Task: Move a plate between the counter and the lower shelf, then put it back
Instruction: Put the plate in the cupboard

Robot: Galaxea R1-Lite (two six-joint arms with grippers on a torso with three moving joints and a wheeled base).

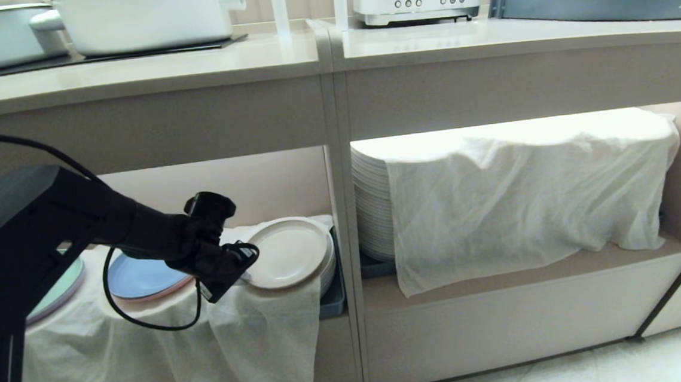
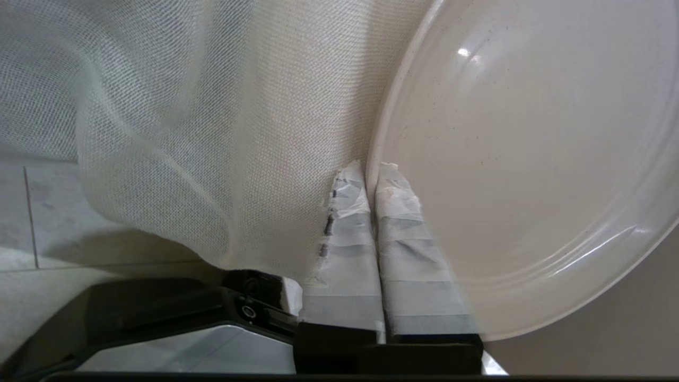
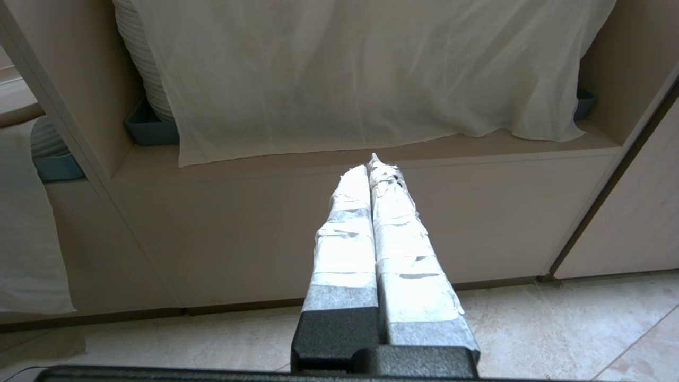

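My left hand (image 1: 244, 268) was at the near edge of the plate (image 1: 288, 253), its taped fingers (image 2: 403, 233) nearly together on the rim. I judged it a thin pinch on the plate rather than an empty clench, though how firmly it gripped I could not tell. The plate sat atop a low stack in the lower shelf (image 1: 330, 302), over the white cloth (image 1: 255, 347), so the rim overhanging toward me was the easiest part to take. My right hand (image 3: 374, 170) hung clenched and empty, facing the neighbouring bay.
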